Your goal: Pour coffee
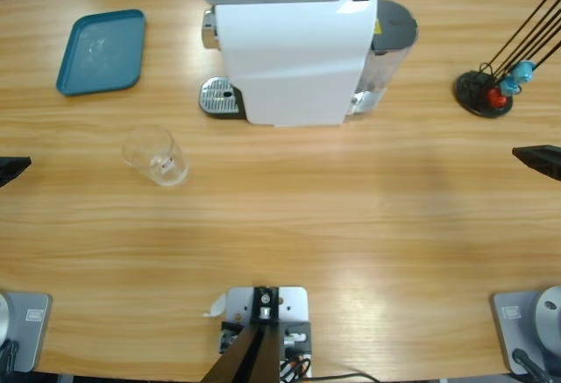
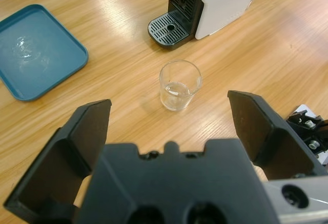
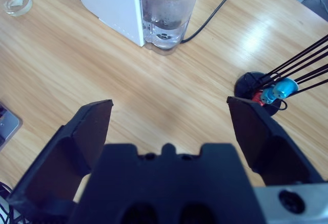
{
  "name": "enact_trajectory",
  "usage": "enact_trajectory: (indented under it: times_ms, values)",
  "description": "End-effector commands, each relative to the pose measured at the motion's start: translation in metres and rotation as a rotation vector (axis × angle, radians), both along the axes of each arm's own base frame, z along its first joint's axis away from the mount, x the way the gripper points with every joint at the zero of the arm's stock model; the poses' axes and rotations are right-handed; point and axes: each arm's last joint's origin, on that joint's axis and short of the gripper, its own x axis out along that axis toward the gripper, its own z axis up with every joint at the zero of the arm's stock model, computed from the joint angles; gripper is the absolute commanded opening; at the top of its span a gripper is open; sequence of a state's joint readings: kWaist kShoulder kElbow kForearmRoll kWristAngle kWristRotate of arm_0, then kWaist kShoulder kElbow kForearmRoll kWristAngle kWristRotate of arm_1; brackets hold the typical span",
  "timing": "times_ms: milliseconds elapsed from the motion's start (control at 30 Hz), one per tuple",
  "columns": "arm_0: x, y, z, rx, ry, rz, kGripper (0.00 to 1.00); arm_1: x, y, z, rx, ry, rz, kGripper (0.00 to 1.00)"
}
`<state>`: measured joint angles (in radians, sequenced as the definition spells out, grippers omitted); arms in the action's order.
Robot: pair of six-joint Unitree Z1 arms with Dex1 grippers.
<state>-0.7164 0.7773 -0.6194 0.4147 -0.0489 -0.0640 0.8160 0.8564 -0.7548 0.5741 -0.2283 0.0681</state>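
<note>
A small clear glass (image 1: 156,155) stands upright on the table, left of centre and in front of the drip grate (image 1: 219,96) of the white coffee machine (image 1: 294,46). In the left wrist view the glass (image 2: 180,84) shows no dark liquid, so the coffee is out of view. My left gripper (image 2: 169,103) is open and holds nothing, a short way back from the glass; only its tip (image 1: 10,169) shows at the table's left edge. My right gripper (image 3: 169,103) is open with nothing between its jaws, and its tip (image 1: 536,159) shows at the right edge.
A blue tray (image 1: 101,51) lies at the back left. A black capsule stand (image 1: 484,94) with thin rods, holding two blue capsules and a red one, sits at the back right. The machine's water tank (image 3: 166,8) and power cable (image 3: 215,9) face the right arm.
</note>
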Motion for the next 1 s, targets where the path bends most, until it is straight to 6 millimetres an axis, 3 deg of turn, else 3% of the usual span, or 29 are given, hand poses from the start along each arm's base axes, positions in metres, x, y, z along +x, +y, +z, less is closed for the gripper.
enact_trajectory:
  times_ms: [33, 233, 367, 500, 600, 833, 900, 1000]
  values:
    - [0.001, -0.001, -0.007, 0.021, 0.009, -0.007, 1.000, 0.002, 0.006, -0.008, -0.032, 0.032, 0.034, 1.000]
    - [0.001, -0.001, -0.004, 0.020, 0.014, -0.003, 1.000, 0.003, 0.006, -0.008, -0.032, 0.034, 0.038, 1.000]
    - [0.010, -0.008, 0.022, 0.006, -0.026, 0.009, 1.000, 0.004, 0.007, -0.009, -0.037, 0.037, 0.040, 0.998]
    - [0.043, -0.036, 0.053, -0.009, -0.012, 0.024, 1.000, 0.007, 0.011, -0.009, -0.050, 0.050, 0.042, 0.996]
    - [0.079, -0.068, 0.068, -0.047, 0.070, 0.074, 1.000, 0.008, 0.011, -0.009, -0.054, 0.053, 0.042, 0.996]
    - [0.141, -0.123, 0.081, -0.229, 0.207, 0.217, 0.986, 0.009, 0.013, -0.009, -0.058, 0.057, 0.042, 0.987]
    - [0.159, -0.140, 0.078, -0.257, 0.268, 0.234, 0.899, 0.009, 0.013, -0.010, -0.060, 0.060, 0.042, 0.987]
    - [0.174, -0.158, 0.071, -0.316, 0.389, 0.237, 0.895, 0.009, 0.013, -0.009, -0.060, 0.059, 0.042, 0.987]
